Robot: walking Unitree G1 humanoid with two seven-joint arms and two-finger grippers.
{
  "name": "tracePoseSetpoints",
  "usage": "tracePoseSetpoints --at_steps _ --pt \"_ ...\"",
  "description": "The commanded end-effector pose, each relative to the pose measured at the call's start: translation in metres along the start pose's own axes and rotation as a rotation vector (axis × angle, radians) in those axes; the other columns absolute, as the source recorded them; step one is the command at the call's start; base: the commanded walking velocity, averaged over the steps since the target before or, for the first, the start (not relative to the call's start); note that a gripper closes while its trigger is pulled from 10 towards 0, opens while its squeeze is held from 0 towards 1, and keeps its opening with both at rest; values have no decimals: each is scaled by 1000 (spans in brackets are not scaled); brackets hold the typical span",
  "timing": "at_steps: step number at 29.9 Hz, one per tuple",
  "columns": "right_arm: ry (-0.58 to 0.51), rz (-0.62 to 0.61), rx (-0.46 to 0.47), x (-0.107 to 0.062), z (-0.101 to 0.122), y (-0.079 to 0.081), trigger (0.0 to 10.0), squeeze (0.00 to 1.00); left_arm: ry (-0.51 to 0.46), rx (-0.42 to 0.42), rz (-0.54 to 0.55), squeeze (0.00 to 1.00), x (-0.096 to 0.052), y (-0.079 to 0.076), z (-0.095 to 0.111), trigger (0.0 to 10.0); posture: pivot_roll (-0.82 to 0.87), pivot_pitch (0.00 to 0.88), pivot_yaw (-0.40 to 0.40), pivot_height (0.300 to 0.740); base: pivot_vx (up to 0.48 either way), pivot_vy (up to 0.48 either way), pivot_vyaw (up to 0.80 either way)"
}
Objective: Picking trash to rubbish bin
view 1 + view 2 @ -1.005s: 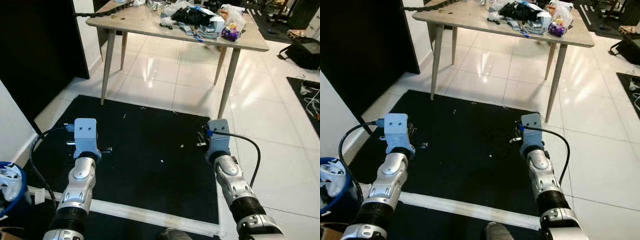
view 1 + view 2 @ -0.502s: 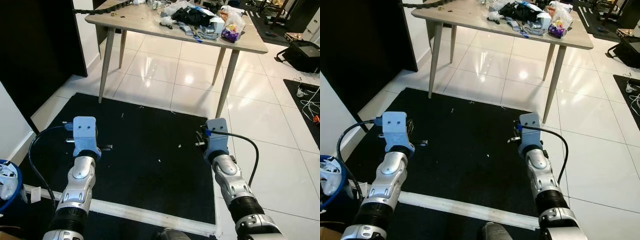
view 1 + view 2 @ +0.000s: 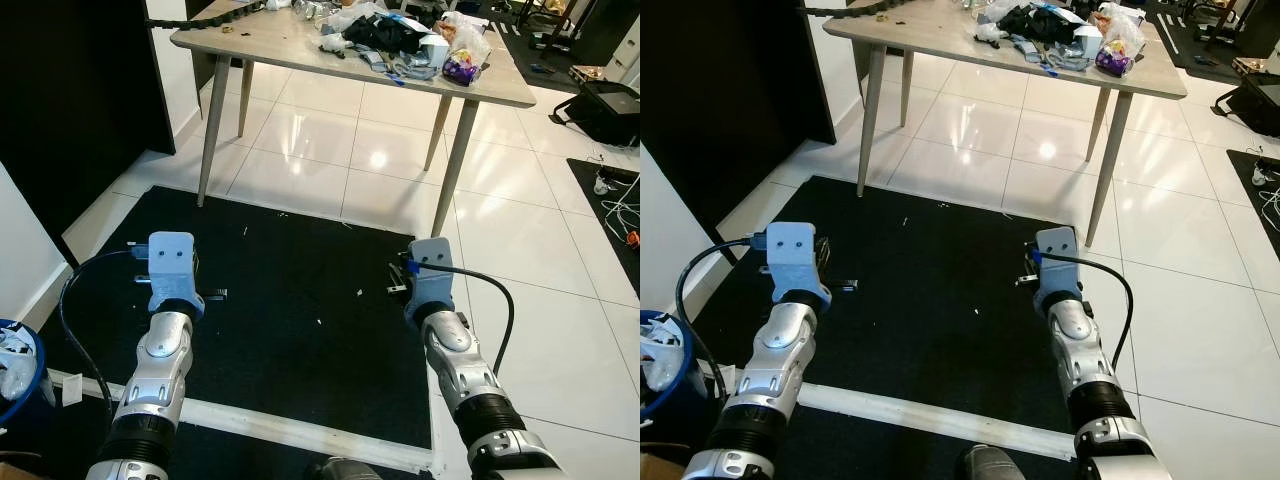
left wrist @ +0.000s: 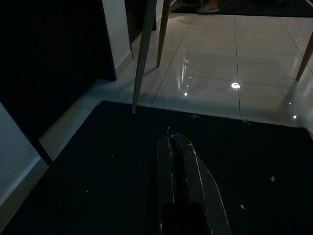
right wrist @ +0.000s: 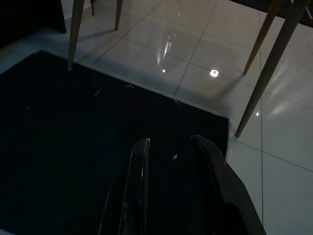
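Observation:
Both arms are held out low over a black floor mat (image 3: pixel 290 300). My left gripper (image 4: pixel 175 140) is shut with nothing in it, its fingers pressed together above the mat. My right gripper (image 5: pixel 171 143) is open and empty near the mat's right edge. Small white scraps (image 3: pixel 318 322) lie on the mat between the arms, and another scrap (image 5: pixel 174 156) lies just ahead of the right gripper. A blue rubbish bin (image 3: pixel 22 372) with white trash inside stands at my far left. A heap of wrappers and bags (image 3: pixel 405 40) covers the wooden table (image 3: pixel 290 45) ahead.
The table's slanted legs (image 3: pixel 210 130) stand at the mat's far edge. A dark wall panel (image 3: pixel 70 110) rises on the left. Glossy white tiles (image 3: pixel 540 270) stretch to the right, with a black bag (image 3: pixel 608 100) and cables (image 3: pixel 615 200) further off. A white strip (image 3: pixel 290 432) borders the mat's near side.
The whole picture has shifted a little, so the camera has moved; the bin now sits nearer the left edge. Both arms hold the same pose, and neither gripper's state differs.

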State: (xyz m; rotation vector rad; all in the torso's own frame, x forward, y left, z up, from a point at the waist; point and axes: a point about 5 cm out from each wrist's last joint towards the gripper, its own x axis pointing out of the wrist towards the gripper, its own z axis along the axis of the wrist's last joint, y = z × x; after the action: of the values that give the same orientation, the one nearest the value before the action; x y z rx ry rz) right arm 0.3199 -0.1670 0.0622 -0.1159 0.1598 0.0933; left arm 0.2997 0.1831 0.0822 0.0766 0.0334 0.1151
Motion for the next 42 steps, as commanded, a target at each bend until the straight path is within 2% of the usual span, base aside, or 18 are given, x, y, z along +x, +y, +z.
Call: tracePoseSetpoints --at_steps 1,12,35,42 --pt "6 -1 3 0 -2 -2 10000 0 -6 -2 -16 0 -1 -4 2 10000 5 7 -77 740 0 0 0" --pt "3 -3 8 0 -1 -2 10000 0 -12 -4 -16 0 -1 -4 4 10000 7 13 -77 740 194 0 0" --pt "-8 -4 -5 1 0 -1 10000 0 -17 -9 -11 0 0 -2 6 10000 7 21 -78 740 325 0 0" --pt "-3 -12 18 1 -1 0 10000 0 -17 -8 -12 0 0 -2 6 10000 8 22 -73 740 326 0 0"
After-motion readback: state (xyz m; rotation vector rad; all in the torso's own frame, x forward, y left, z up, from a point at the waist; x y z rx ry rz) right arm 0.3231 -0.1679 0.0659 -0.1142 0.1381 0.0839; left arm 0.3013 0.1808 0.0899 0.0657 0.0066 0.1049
